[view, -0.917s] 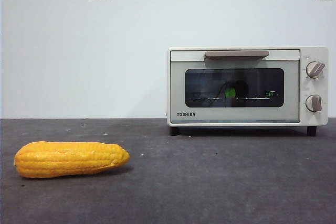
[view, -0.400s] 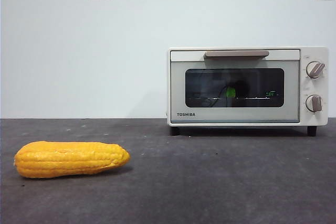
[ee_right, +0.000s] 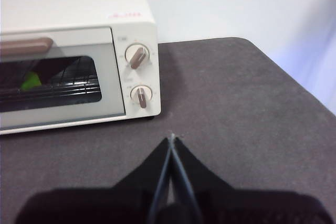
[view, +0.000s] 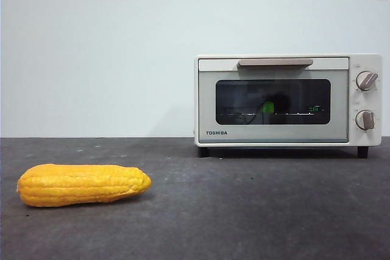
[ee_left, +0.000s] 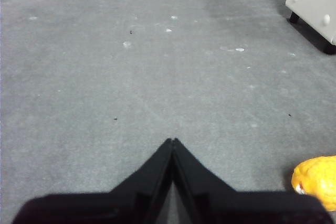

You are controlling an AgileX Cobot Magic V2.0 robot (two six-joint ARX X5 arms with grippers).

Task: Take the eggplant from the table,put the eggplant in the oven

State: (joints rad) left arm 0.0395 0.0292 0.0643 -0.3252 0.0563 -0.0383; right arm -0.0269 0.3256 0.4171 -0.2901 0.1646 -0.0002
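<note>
Eggplant inside the closed oven; both of my grippers pressed shut and holding nothing.

My left gripper (ee_left: 172, 141) hangs above bare table (ee_left: 157, 77), its two jaws meeting in a point; the corn (ee_left: 316, 181) lies just off to one side of the jaws, and a corner of the oven (ee_left: 315, 3) sits well ahead of them. My right gripper (ee_right: 171, 137) has its jaws closed tip to tip too, with the oven's two knobs (ee_right: 137, 56) ahead and near. The door is shut. Through its dark glass the eggplant (view: 268, 107) shows on the wire rack (view: 274, 114), mostly as a bright green stem end; the purple body is hard to make out. The handle (view: 275, 63) runs along the door's top edge.
</note>
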